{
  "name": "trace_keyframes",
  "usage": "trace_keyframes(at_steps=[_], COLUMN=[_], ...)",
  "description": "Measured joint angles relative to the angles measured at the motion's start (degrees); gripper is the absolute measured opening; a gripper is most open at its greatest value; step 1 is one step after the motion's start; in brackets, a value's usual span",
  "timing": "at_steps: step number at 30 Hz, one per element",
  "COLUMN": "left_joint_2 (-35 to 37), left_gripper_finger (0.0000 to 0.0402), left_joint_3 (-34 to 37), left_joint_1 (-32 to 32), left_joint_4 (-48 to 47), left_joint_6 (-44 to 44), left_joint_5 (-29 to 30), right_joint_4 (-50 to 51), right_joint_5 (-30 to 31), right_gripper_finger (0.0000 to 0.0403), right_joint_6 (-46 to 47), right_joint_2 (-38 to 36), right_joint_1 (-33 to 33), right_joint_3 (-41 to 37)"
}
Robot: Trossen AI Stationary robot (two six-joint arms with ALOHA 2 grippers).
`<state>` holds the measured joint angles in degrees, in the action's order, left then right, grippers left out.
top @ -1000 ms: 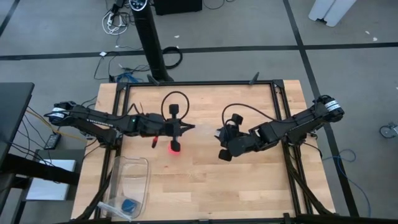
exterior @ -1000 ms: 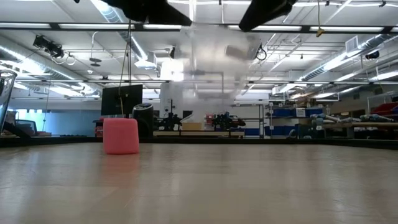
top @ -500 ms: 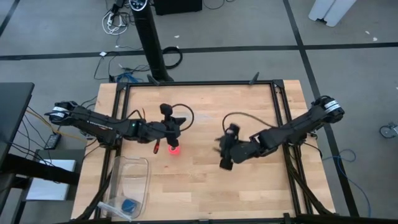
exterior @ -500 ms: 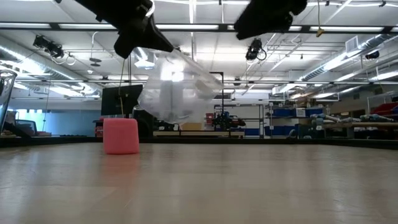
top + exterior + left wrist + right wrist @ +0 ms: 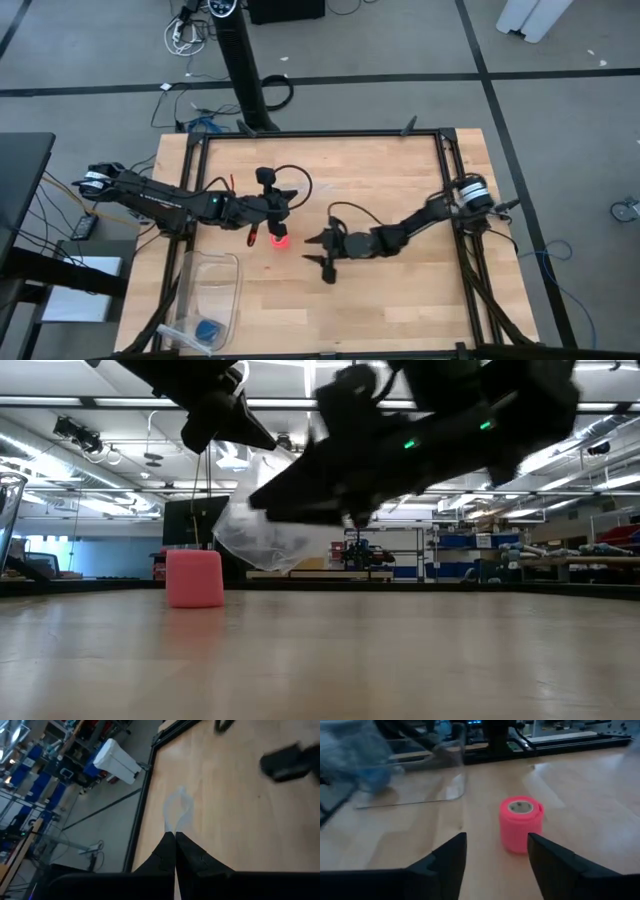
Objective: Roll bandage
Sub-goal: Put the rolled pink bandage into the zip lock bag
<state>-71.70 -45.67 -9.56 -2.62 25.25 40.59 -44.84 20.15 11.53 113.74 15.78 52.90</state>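
The pink bandage is a compact roll (image 5: 280, 240) standing on its end on the wooden table, also in the low view (image 5: 194, 578) and the right wrist view (image 5: 521, 822). My left gripper (image 5: 283, 213) is above and just behind the roll, shut on a clear plastic bag (image 5: 262, 525). My right gripper (image 5: 320, 257) is open, low over the table, to the right of the roll with its fingers pointing at it. The roll stands ahead of the gap in the right wrist view (image 5: 495, 852). My left gripper (image 5: 175, 840) pinches a thin edge of the clear plastic bag (image 5: 177, 822) between its two shut fingers. In the low view the bag hangs slack below the fingers (image 5: 240, 422), clear of the table.
A clear plastic container (image 5: 210, 295) stands at the table's near left corner with a small blue object (image 5: 208, 330) in it. A black frame (image 5: 320, 134) runs around the table. Bare wood lies right of and in front of the roll.
My right gripper has come down low and reached toward the table's left edge, toward the roll. My left gripper has drawn a little toward the left with the clear bag, which has dropped and now hangs lower. The roll has stayed in place.
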Motion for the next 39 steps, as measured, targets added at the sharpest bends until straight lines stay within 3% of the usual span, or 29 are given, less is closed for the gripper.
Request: trace_keyframes(at_steps=[10, 18, 23, 33, 39], left_joint_2=[0.0, 0.0, 0.0, 0.0, 0.0], left_gripper_finger=[0.0002, 0.0003, 0.0003, 0.0005, 0.0005], left_joint_3=[0.0, 0.0, 0.0, 0.0, 0.0], left_joint_1=[0.1, 0.1, 0.1, 0.1, 0.1], left_joint_4=[0.0, 0.2, 0.5, 2.7, 3.1], left_joint_6=[-0.4, -0.5, -0.5, -0.7, -0.9], left_joint_5=[-0.6, -0.6, -1.3, -2.0, -2.7], right_joint_4=[0.9, 5.2, 6.8, 7.4, 8.1], right_joint_5=[-0.8, -2.0, -2.3, -4.7, -6.1], right_gripper_finger=[0.0296, 0.0315, 0.0306, 0.0252, 0.0191], right_joint_6=[0.5, 2.5, 2.9, 3.0, 1.4], right_joint_2=[12.1, 18.1, 18.4, 18.4, 18.0], right_joint_1=[-4.4, -6.4, -6.9, -8.1, -7.5], right_joint_3=[13.1, 20.8, 21.9, 21.8, 21.8])
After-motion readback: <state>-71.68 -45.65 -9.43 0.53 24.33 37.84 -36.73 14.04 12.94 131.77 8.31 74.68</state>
